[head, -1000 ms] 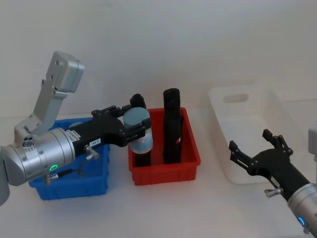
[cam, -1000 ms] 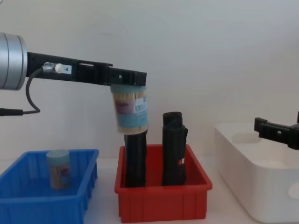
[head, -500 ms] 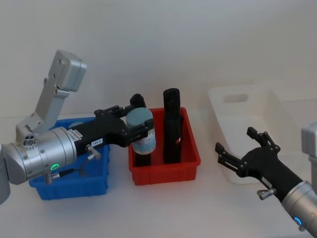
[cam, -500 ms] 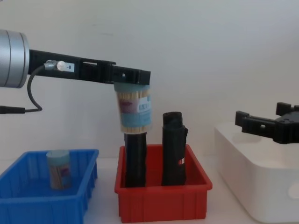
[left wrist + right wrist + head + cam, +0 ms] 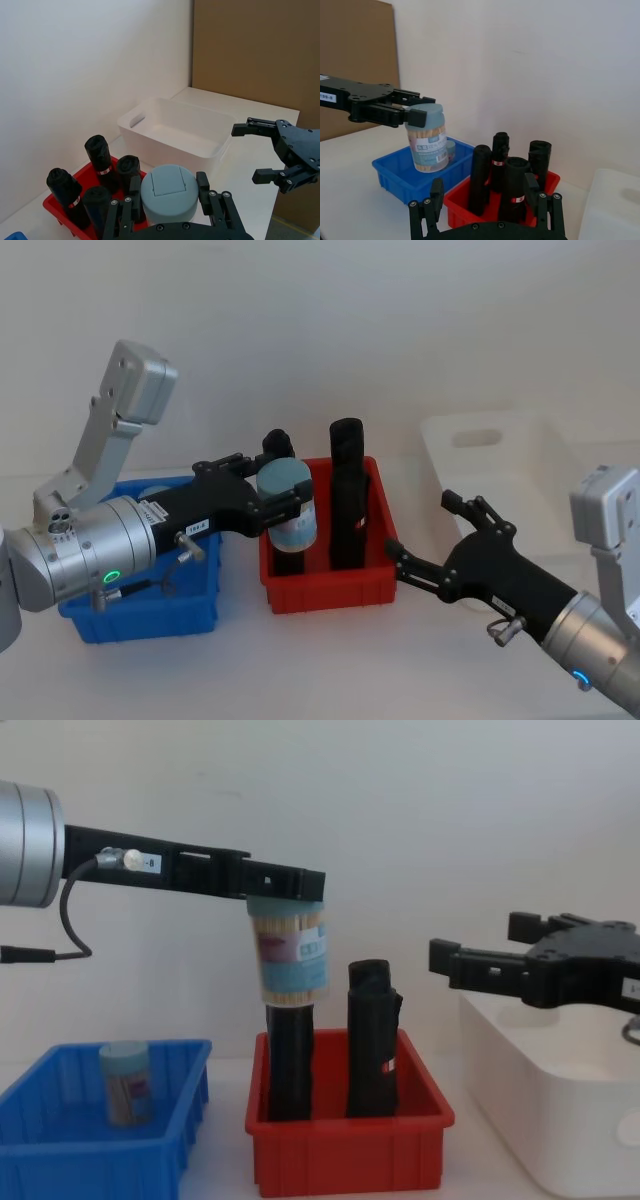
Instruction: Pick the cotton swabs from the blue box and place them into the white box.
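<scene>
looking down from the head, the left pincer (image 5: 283, 502) is clamped on a tub of cotton swabs (image 5: 281, 478). it holds the tub in the air over the left side of the red bin (image 5: 330, 592). the red bin sits on the worktop (image 5: 330, 660) between the blue box (image 5: 150, 623) and the white box (image 5: 500, 468). the right pincer (image 5: 420, 523) hangs with its fingers spread wide and nothing between them, near the red bin's right front corner. half a second ago it was closer to the white box and has since swung left, while the left pincer has barely shifted.

from the chest, the side-on look adds height. the held tub hangs upright by its pale blue lid, its base about level with the top of the left of two black objects (image 5: 372, 1040). whether they touch i cannot tell. a second tub (image 5: 125, 1082) stands inside the blue box. the right pincer is at about the held tub's height, well apart from it.

the left wrist view looks past the held lid into the white box and shows its smooth white floor. it also shows four black objects upright in the red bin, where head and chest show two.

the right wrist view shows the held tub from the side, with tan sticks and a label, and the second tub behind it in the blue box.
</scene>
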`<state>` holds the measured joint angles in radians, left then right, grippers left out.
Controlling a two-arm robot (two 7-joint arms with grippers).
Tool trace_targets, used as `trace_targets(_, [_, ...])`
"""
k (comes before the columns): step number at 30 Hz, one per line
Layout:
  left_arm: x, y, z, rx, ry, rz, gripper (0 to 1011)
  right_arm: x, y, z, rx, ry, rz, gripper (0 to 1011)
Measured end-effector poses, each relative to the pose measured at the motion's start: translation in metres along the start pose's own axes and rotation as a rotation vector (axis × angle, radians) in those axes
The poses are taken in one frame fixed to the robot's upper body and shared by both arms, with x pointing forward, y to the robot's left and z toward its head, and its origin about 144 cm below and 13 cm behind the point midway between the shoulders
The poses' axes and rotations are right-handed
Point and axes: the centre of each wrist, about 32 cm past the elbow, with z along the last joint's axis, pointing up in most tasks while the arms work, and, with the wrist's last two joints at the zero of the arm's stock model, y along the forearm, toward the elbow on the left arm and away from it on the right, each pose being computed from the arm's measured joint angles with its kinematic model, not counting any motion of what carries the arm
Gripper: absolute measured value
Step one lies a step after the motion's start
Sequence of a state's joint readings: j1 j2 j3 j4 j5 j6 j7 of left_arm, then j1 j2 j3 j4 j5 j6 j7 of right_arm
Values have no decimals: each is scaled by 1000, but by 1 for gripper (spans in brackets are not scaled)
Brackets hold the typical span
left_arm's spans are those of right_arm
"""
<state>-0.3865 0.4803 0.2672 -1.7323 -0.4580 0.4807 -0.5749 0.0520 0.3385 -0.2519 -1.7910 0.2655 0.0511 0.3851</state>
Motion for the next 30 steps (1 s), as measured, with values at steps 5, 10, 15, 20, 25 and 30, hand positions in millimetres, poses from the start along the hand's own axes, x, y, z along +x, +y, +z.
trace_targets(5, [0,0,0,0,0,-1,669,1,9,6,5,-12,84,1002])
trace_targets(10, [0,0,0,0,0,-1,669,2,18,12,8,-21,161,1002])
trace_targets(15, [0,0,0,0,0,-2,669,3,29,16,12,-30,234,1002])
trace_targets(20, [0,0,0,0,0,-2,669,3,42,20,12,-40,298,1002])
trace_targets(25, [0,0,0,0,0,-2,669,3,52,23,6,-51,326,1002])
trace_targets(30, [0,0,0,0,0,-2,669,3,62,23,-8,-61,333,1002])
